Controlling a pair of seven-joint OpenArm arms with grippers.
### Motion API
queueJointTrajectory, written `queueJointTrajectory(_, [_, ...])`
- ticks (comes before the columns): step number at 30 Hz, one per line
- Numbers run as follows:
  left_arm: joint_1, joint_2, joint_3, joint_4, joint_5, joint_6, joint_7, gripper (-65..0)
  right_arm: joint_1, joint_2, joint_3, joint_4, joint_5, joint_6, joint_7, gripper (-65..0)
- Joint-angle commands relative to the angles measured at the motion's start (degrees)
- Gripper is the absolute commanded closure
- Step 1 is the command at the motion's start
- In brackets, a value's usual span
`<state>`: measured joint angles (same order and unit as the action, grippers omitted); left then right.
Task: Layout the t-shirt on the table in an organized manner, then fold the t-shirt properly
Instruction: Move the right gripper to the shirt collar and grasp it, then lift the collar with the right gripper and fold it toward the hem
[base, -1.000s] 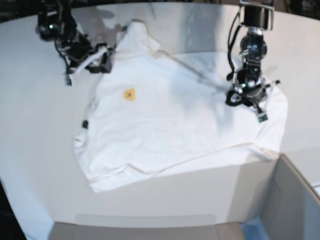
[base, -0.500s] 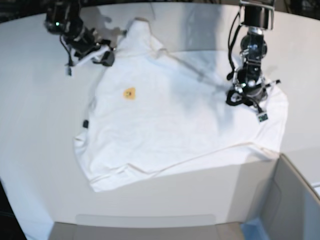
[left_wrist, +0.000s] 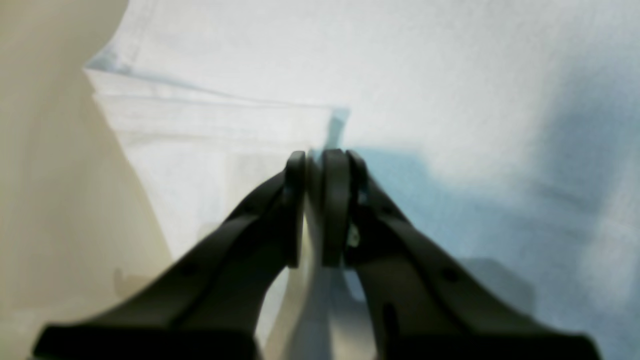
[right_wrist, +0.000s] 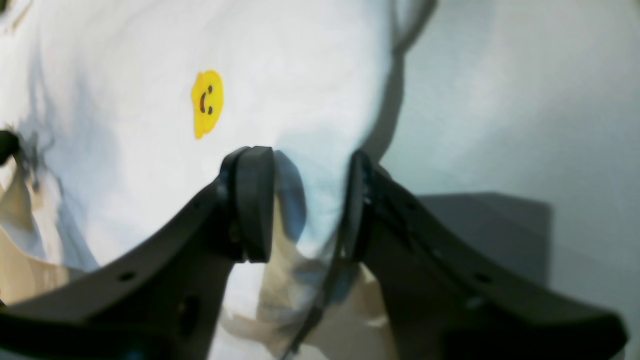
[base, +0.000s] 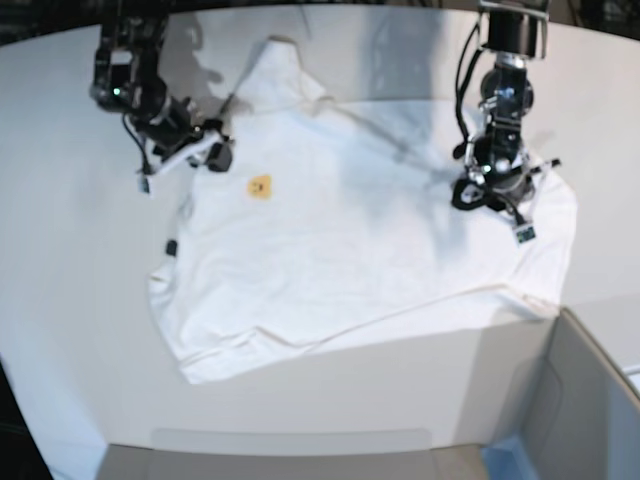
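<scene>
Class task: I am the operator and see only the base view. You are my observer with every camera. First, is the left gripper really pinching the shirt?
Observer: Yes. The left wrist view shows the left gripper shut on a thin fold of the t-shirt.
Operator: And the right gripper?
Observer: In the right wrist view the right gripper has a gap between its jaws, with white cloth bunched in that gap; I cannot tell whether it grips.
Operator: What is that yellow patch?
Observer: Up close, the yellow label is a smiley face, printed on the shirt ahead of the right gripper.
</scene>
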<state>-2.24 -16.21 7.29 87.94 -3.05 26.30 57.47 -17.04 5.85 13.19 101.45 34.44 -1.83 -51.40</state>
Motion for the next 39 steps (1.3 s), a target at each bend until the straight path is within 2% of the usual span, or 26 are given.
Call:
queueJointTrajectory(1, [-0.9, -0.5, -0.1, 1.0, 0.4, 0.2, -0.5, -7.4, -0.7, 0.4, -0.4, 1.9, 0.0, 0.0, -0.5, -15.7])
queueJointTrajectory(4, [-0.7, -0.5, 0.0, 2.7, 0.4, 0.2, -0.4, -7.3, -1.3, 0.6, 0.2, 4.3, 0.0, 0.0, -0.2, -1.6])
queueJointTrajectory(5, [-0.7, -0.5, 0.0, 3.4, 0.4, 0.2, -0.4, -7.3, -1.3, 0.6, 1.1, 4.9, 0.0, 0.0, -0.2, 0.0])
queueJointTrajectory(10, [0.8, -0.5, 0.0, 6.1, 0.4, 0.2, -0.4, -7.3, -0.9, 0.9, 8.0, 8.0, 0.0, 0.0, -0.2, 0.0])
queueJointTrajectory(12, [2.0, -0.5, 0.0, 8.1, 0.4, 0.2, -0.3, -7.3, -1.4, 2.0, 10.2, 11.1, 0.1, 0.0, -0.2, 0.0])
queueJointTrajectory(16, [4.2, -0.4, 0.0, 13.0, 0.4, 0.2, 3.0, -7.2, -4.7, 2.2, 16.1, 17.0, 0.4, 0.0, -0.2, 0.0])
queueJointTrajectory(20, [4.9, 0.7, -0.3, 14.7, 0.4, 0.2, 3.7, -7.2, -4.7, 4.0, 17.0, 16.8, 0.5, 0.1, -0.2, 0.0])
queueJointTrajectory(26, [6.2, 0.7, -0.1, 14.7, 0.4, 0.2, 3.7, -7.2, 3.5, 8.1, 5.2, 16.6, -1.2, -0.2, -0.5, 0.0])
queueJointTrajectory(28, [6.4, 0.7, 0.0, 14.7, 0.4, 0.2, 3.7, -7.2, 7.9, 8.9, -0.3, 16.4, -4.7, -2.0, -0.6, 0.0])
queueJointTrajectory(30, [6.5, 0.7, 0.0, 14.7, 0.4, 0.2, 3.7, -7.2, 13.2, 9.1, -8.1, 15.7, -10.2, -4.3, -0.6, 0.0])
queueJointTrajectory(32, [6.5, 0.8, 0.0, 14.7, 0.4, 0.2, 3.7, -7.2, 19.1, 9.1, -17.5, 12.4, -16.9, -5.2, -1.5, 0.0])
queueJointTrajectory(34, [6.5, 0.9, 0.0, 14.7, 0.4, 0.2, 3.7, -7.2, 25.0, 8.8, -25.9, 7.3, -23.4, -5.2, -5.8, 0.0])
queueJointTrajectory(36, [6.6, 0.9, 0.0, 14.7, 0.4, 0.2, 3.7, -7.2, 31.1, 7.4, -33.7, 1.8, -29.5, -5.3, -12.6, 0.0])
queueJointTrajectory(38, [6.6, 0.8, 0.0, 14.7, 0.4, 0.2, 3.7, -7.3, 33.8, 4.9, -37.1, -0.7, -34.0, -5.3, -17.9, -1.1])
queueJointTrajectory(39, [6.6, 0.7, 0.0, 14.7, 0.4, 0.2, 3.7, -7.3, 34.0, 3.7, -37.4, -0.7, -35.5, -5.3, -18.9, -4.8])
